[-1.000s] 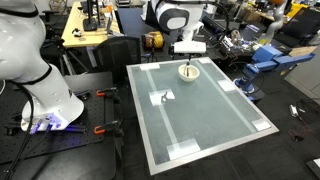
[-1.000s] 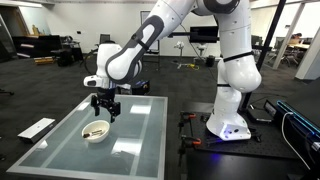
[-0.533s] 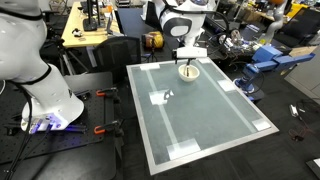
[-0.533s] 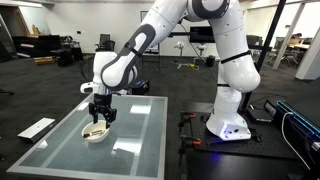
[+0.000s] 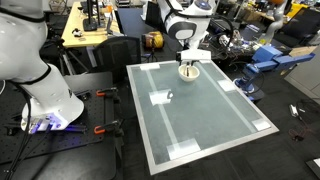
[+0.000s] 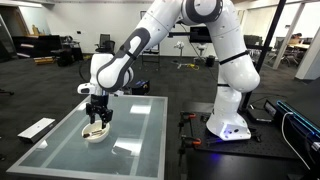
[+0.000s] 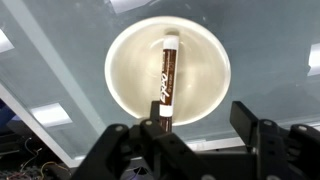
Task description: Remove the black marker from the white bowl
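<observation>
The white bowl (image 7: 167,72) sits on the glass table, seen from straight above in the wrist view. The black marker (image 7: 167,82) lies in it, its white end up in the picture and its lower end near the bowl's rim. My gripper (image 7: 198,118) is open, its two dark fingers below the bowl in that view, one finger close to the marker's lower end. In both exterior views the gripper (image 5: 189,62) (image 6: 96,117) hangs just above the bowl (image 5: 188,72) (image 6: 95,133), near one end of the table.
The glass table (image 5: 200,120) has white tape patches (image 5: 160,98) on it. The robot's white base (image 6: 228,120) stands beside the table. Desks, chairs and lab equipment (image 5: 270,50) lie around the table.
The gripper has come down closer to the bowl over the last second. The bowl and marker have not moved.
</observation>
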Motion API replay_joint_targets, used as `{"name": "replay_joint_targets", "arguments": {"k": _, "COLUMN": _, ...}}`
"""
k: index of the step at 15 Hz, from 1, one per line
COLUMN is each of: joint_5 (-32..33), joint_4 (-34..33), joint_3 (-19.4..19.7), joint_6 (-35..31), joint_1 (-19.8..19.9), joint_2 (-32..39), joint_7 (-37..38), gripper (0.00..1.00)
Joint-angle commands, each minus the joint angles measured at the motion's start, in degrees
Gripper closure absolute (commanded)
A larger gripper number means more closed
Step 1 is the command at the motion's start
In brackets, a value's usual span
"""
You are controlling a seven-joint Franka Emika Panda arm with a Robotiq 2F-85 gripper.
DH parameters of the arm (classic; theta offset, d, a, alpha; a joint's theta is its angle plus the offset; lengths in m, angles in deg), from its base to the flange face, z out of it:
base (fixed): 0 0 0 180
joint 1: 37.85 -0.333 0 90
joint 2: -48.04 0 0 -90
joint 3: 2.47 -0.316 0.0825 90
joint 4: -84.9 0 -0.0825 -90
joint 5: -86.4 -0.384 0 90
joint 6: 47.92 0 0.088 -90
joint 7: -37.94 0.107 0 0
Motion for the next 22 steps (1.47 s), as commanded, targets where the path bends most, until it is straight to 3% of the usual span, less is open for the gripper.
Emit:
{"name": "replay_joint_targets", "arguments": {"k": 1, "joint_5": 1.3, "joint_4": -3.0, "joint_3": -1.6, "joint_6": -0.9, "joint_1": 1.7, "joint_2": 3.0, "joint_7": -0.4, "gripper": 0.29}}
{"name": "replay_joint_targets", "arguments": {"k": 18, "joint_5": 3.6, "joint_4": -8.8, "joint_3": -3.8, "joint_6": -0.4, "joint_1": 3.1, "joint_2": 10.2, "joint_7": -0.4, "gripper": 0.37}}
{"name": "replay_joint_targets", "arguments": {"k": 19, "joint_5": 3.8, "joint_4": -9.0, "joint_3": -3.9, "joint_6": -0.3, "joint_1": 3.2, "joint_2": 10.4, "joint_7": -0.4, "gripper": 0.41}}
{"name": "replay_joint_targets", "arguments": {"k": 21, "joint_5": 4.2, "joint_4": -9.5, "joint_3": -4.0, "joint_6": -0.2, "joint_1": 3.3, "joint_2": 10.9, "joint_7": -0.3, "gripper": 0.69}}
{"name": "replay_joint_targets", "arguments": {"k": 22, "joint_5": 4.4, "joint_4": -9.7, "joint_3": -4.1, "joint_6": -0.2, "joint_1": 3.4, "joint_2": 11.1, "joint_7": -0.3, "gripper": 0.76}}
